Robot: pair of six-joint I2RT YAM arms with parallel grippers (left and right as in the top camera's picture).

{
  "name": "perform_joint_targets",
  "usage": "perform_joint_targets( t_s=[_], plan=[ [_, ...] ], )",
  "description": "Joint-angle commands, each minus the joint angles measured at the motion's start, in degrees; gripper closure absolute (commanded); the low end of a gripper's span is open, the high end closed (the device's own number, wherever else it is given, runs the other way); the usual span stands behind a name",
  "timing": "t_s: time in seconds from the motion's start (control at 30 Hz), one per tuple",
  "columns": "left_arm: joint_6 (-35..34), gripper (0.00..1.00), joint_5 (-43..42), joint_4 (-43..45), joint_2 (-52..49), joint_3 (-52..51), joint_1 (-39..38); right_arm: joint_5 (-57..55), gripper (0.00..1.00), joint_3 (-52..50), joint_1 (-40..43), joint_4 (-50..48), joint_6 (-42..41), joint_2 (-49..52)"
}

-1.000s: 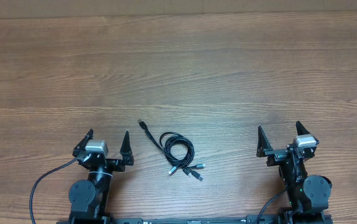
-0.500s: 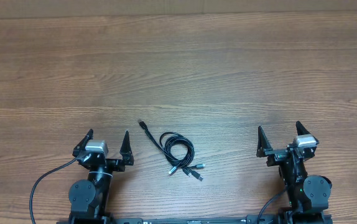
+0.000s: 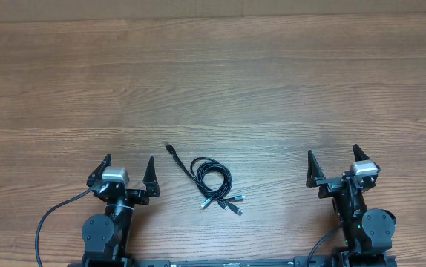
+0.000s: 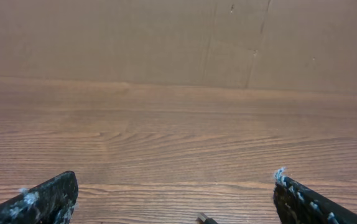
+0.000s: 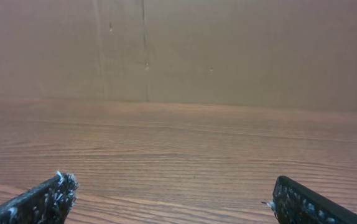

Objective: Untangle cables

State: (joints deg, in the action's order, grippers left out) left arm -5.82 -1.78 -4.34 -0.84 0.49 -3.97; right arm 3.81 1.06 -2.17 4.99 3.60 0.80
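Note:
The cables [image 3: 211, 179] lie in a small black coiled bundle on the wooden table near its front edge, between the two arms. One plug end [image 3: 171, 149] trails up and left; several silvery-tipped plugs [image 3: 230, 204] fan out at the lower right. My left gripper [image 3: 130, 167] is open and empty just left of the bundle. One plug tip [image 4: 204, 219] shows at the bottom of the left wrist view, between the left gripper's open fingers [image 4: 175, 194]. My right gripper [image 3: 332, 161] is open and empty well to the right; its wrist view [image 5: 169, 194] shows only bare table.
The wooden table [image 3: 213, 81] stretches far back to a brown cardboard wall [image 4: 178, 37]. A thick black arm cable [image 3: 46, 219] loops at the lower left beside the left arm's base.

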Motion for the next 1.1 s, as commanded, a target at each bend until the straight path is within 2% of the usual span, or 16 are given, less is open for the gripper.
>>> perform_joint_targets(
  t_s=[0.0,0.17,0.6,1.07],
  plan=[
    [0.70,0.00,0.52,-0.11,0.59,-0.22,0.42,-0.31,0.00,-0.59,0.33,-0.39,-0.35,-0.61],
    [0.68,0.00,0.50,-1.79,0.59,1.03,0.42,-0.31,0.00,-0.59,0.33,-0.39,-0.35,-0.61],
    [0.72,0.00,2.38,-15.72,-0.85,12.11,0.42,-0.31,0.00,-0.59,0.33,-0.39,-0.35,-0.61],
    [0.70,0.01,2.16,-20.41,-20.94,25.62,0.42,-0.31,0.00,-0.59,0.33,-0.39,-0.35,-0.61]
  ],
)
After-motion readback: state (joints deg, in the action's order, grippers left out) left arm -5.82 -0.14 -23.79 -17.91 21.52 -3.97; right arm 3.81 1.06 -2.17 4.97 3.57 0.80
